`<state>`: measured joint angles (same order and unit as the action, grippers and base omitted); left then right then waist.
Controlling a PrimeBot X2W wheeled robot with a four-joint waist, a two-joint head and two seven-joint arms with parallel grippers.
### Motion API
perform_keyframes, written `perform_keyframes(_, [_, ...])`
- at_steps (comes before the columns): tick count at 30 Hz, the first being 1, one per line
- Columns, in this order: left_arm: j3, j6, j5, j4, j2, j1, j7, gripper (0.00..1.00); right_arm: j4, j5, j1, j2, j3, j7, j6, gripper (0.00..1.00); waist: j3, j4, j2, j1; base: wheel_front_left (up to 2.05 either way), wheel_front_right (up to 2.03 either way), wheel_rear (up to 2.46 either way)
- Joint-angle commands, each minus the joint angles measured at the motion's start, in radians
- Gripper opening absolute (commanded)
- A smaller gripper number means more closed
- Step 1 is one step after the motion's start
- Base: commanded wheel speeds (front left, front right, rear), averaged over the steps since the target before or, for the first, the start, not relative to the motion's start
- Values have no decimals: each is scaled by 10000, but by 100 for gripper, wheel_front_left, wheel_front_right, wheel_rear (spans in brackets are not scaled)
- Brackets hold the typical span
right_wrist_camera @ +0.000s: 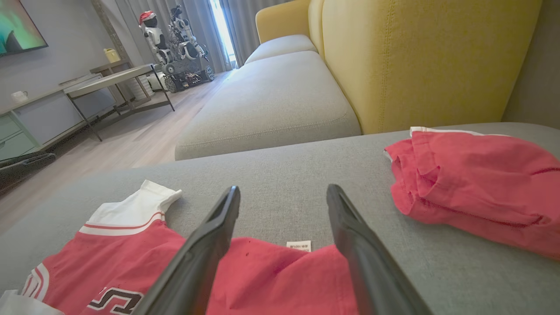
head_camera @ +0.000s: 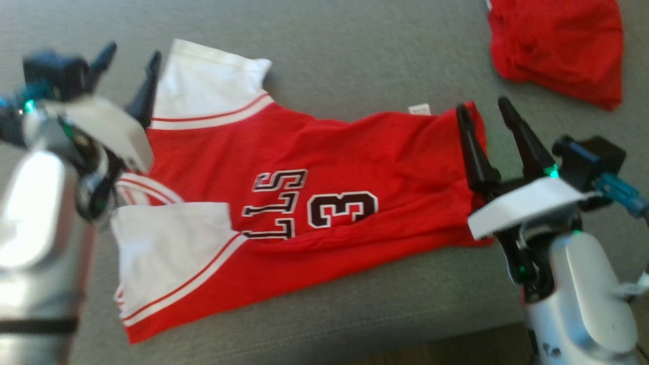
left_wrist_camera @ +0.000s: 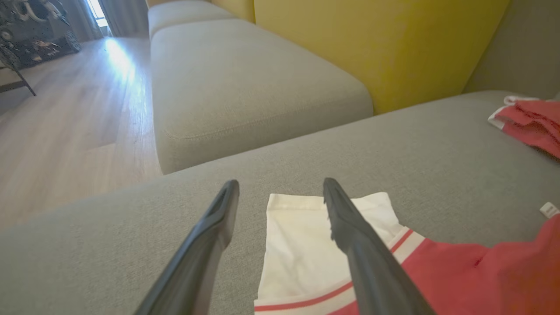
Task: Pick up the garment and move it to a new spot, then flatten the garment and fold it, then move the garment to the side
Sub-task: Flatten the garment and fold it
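Both my grippers stand wide open and hold nothing. My left gripper (head_camera: pixel 132 53) sits at the sleeve end of the red basketball jersey (head_camera: pixel 314 152). Along its fingers I see one finger (left_wrist_camera: pixel 354 236) over the far white sleeve (head_camera: pixel 203 81) and the other over bare grey sofa cushion (head_camera: pixel 355 50), just beside the sleeve's edge. I cannot tell whether either fingertip touches the cloth. The second white sleeve (head_camera: pixel 167 248) lies closer to my body, below and to the right of that gripper's wrist.

My right gripper (head_camera: pixel 481 105) is at the opposite end, at the jersey's hem. Its inner finger (head_camera: pixel 469 147) crosses the red cloth at the hem, and its outer finger stands past the edge, over the cushion. A small white label (head_camera: pixel 419 108) pokes out from the jersey's far edge; from the right wrist it lies just ahead, in the gap between the two fingers.

The jersey lies spread out fairly flat between my two grippers, with some wrinkles toward the hem. Its black number 3 (head_camera: pixel 342 209) and outlined letters face up, nearer the right gripper than the sleeves are.

Ahead and to the right of my right gripper, well apart from the jersey, a second red garment (head_camera: pixel 557 45) lies bunched on the same cushion. Beyond both grippers rises a yellow backrest (left_wrist_camera: pixel 372 39), with another grey seat cushion (left_wrist_camera: pixel 245 87) and wooden floor (left_wrist_camera: pixel 65 131) off to the left.
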<state>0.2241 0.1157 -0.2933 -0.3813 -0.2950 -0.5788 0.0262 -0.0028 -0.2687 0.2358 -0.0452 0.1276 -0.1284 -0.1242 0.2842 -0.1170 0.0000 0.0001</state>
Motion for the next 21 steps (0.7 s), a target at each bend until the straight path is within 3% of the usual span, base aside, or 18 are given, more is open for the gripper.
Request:
perform_keyframes(1, [-110,71,-136,-13,-657,-979,494,100,-211,89,556,-51,351,147,-65,100,632,-594,0,-1,0,0,0])
perform_keyframes(11, [2323,147,-1500,-2146,-2704,-3691,3128,100,515,-332,1750,-51,1437,732,-65,100,1424,-1656,0,-1,0,0,0])
perform_keyframes(15, [2940,148,-1631,-2804,-3146,-4183,3222,100,691,-486,1879,-51,1616,930,-65,100,1532,-1890,0,-1,0,0,0])
perform_keyframes(21, [3584,148,-1742,-3598,-3282,-4646,2958,100,849,-568,1952,-51,1619,1071,-65,100,1659,-2079,0,-1,0,0,0])
